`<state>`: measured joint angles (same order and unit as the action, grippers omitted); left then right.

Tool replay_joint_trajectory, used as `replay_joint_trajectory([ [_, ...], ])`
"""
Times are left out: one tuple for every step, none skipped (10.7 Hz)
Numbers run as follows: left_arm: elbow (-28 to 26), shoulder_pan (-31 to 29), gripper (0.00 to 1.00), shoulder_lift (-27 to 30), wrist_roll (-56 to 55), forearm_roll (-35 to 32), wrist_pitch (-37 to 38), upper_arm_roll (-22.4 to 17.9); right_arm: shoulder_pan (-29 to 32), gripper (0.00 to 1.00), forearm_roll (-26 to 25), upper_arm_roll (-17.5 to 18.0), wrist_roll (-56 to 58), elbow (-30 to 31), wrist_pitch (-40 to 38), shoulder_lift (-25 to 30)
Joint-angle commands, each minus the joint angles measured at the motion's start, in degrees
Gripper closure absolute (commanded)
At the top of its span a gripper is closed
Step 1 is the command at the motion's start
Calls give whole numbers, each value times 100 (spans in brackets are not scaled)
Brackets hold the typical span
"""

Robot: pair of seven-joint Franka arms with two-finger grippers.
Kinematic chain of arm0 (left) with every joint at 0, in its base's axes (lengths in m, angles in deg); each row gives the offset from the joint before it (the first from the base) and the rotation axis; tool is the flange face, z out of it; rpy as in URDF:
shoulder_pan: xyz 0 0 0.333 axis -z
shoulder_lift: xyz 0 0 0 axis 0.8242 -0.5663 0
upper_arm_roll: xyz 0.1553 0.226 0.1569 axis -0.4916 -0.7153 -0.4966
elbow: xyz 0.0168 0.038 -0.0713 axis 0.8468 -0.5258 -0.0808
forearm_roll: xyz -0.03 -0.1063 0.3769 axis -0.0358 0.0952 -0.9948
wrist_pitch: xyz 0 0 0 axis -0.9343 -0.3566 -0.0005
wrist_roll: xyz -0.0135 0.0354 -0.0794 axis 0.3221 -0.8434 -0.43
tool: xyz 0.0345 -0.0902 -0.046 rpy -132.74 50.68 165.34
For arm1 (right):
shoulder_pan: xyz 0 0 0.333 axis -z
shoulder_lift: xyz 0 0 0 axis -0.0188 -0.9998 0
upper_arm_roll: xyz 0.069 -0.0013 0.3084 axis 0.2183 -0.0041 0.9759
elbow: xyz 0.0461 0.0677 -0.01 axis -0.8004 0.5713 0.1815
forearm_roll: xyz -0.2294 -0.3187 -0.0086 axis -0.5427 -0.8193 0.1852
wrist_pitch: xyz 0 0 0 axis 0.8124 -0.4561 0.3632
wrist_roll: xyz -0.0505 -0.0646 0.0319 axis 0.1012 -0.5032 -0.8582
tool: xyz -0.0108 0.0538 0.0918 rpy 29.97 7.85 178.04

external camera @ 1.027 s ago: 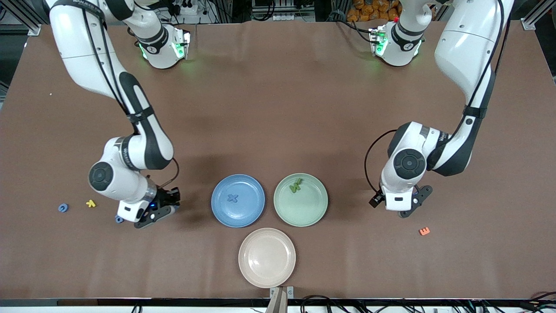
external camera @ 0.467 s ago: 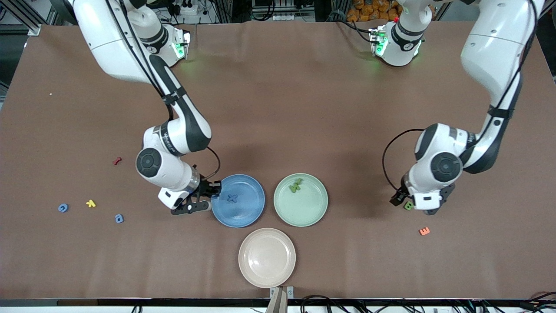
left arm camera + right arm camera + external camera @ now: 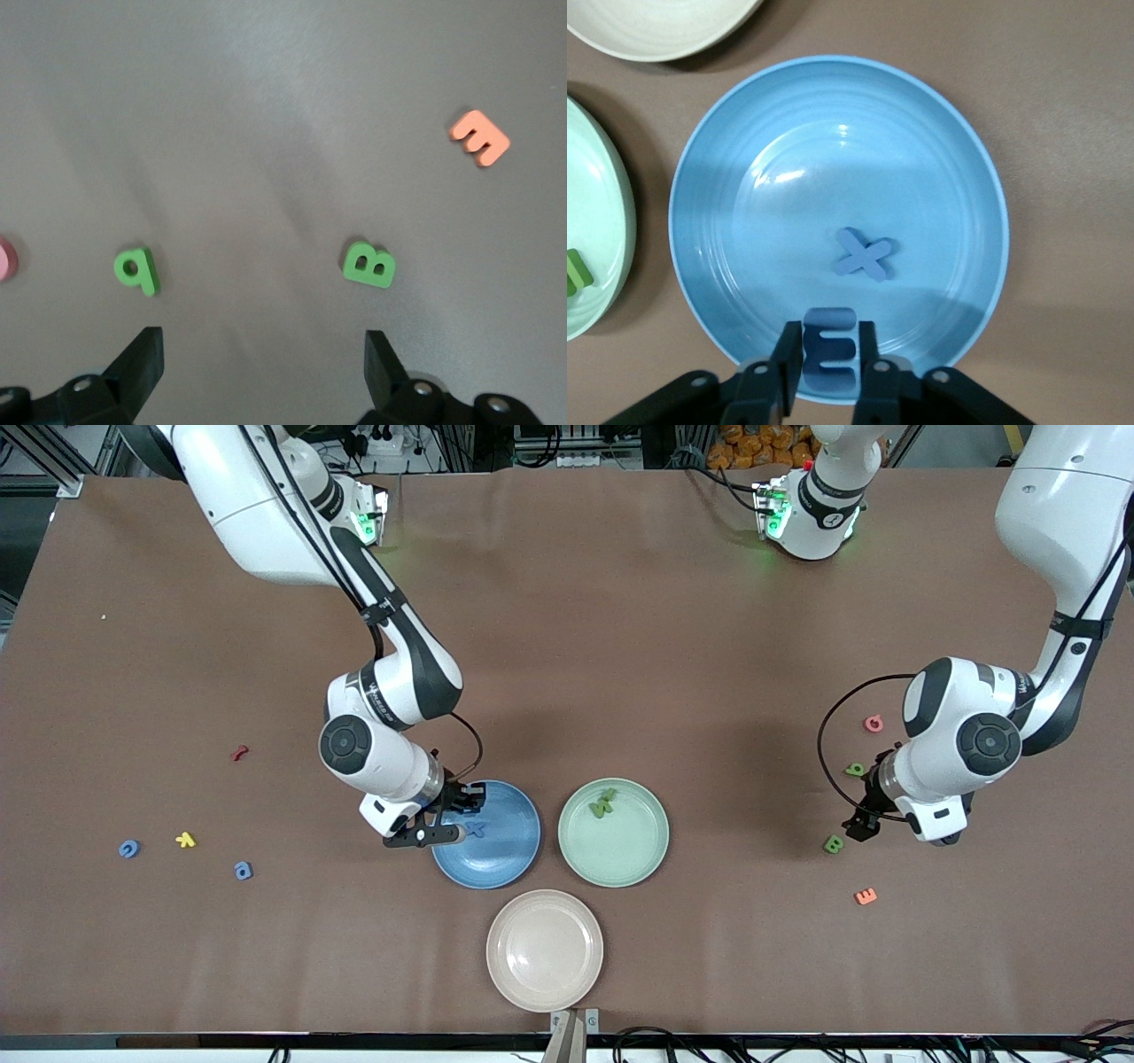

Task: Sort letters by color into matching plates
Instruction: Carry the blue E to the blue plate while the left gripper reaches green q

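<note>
Blue letter over blue plate rim

The front camera hangs high above the table and faces the two arm bases, so it takes in the whole top. The right wrist camera looks straight down, close over the blue plate, which the front view shows too. The left wrist camera looks down on bare table around the green B, well apart from that plate toward the left arm's end, also seen from the front.
</note>
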<state>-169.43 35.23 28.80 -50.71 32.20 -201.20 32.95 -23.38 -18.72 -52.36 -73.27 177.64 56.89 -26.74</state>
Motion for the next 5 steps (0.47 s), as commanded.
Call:
replay_joint_trajectory([
  [-191, -21, 0, 180, -620, -130, -126, 78, 59, 0, -77, 19, 57, -184, -52, -55],
  [-103, -38, 0, 171, -621, -121, -126, 60, 94, 0, -209, 10, 197, -219, -70, -46],
  [54, -82, 0, 128, -664, -121, -118, 34, 103, 0, -236, 1, 233, -211, -79, -29],
  [99, -82, 0, 127, -778, -121, -117, 7, 146, 0, -237, -16, 242, -193, -79, -11],
  [187, -178, 0, 127, -805, -121, -117, -45, 216, 0, -237, -43, 242, -158, -88, 24],
])
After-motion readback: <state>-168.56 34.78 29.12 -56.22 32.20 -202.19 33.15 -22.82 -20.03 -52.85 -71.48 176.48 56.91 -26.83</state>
